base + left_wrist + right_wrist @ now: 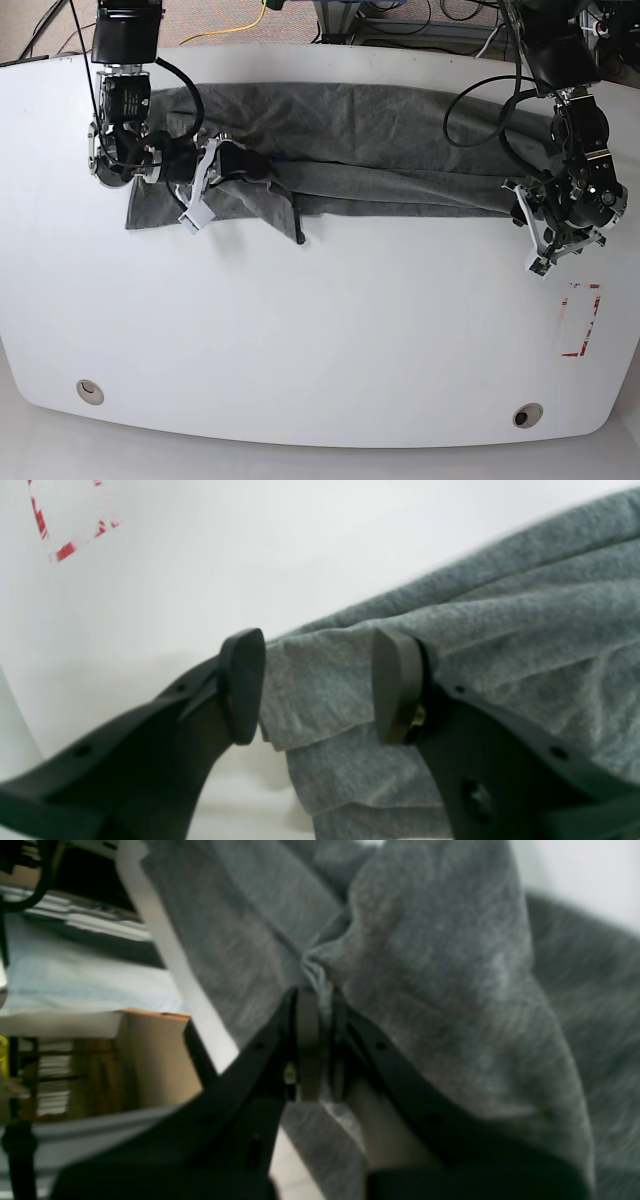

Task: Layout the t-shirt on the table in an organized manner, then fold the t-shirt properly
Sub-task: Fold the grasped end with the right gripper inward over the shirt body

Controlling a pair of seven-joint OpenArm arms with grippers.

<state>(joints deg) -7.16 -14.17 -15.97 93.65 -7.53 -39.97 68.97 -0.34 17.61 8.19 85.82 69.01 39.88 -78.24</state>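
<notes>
the grey t-shirt (pixel 340 150) lies stretched in a long, wrinkled band across the far half of the white table (pixel 300 340), folded over on itself lengthwise, with one bunched end toward the base view's left and the other end reaching the arm on that view's right. the right gripper (pixel 320 1005) has its fingers (pixel 307 1040) pressed together on a gathered pinch of the cloth, which fans out in creases from the grip (the wrist view is blurred, so which part of the shirt this is cannot be told). the left gripper (pixel 317 680) sits at the shirt's other end with its fingers (pixel 242 682) about half open, a layered corner of fabric between them but not clamped. a red tape rectangle (pixel 582 320) marks the table just beside that arm, and two round grommet holes (pixel 90 390) sit near the front edge.
</notes>
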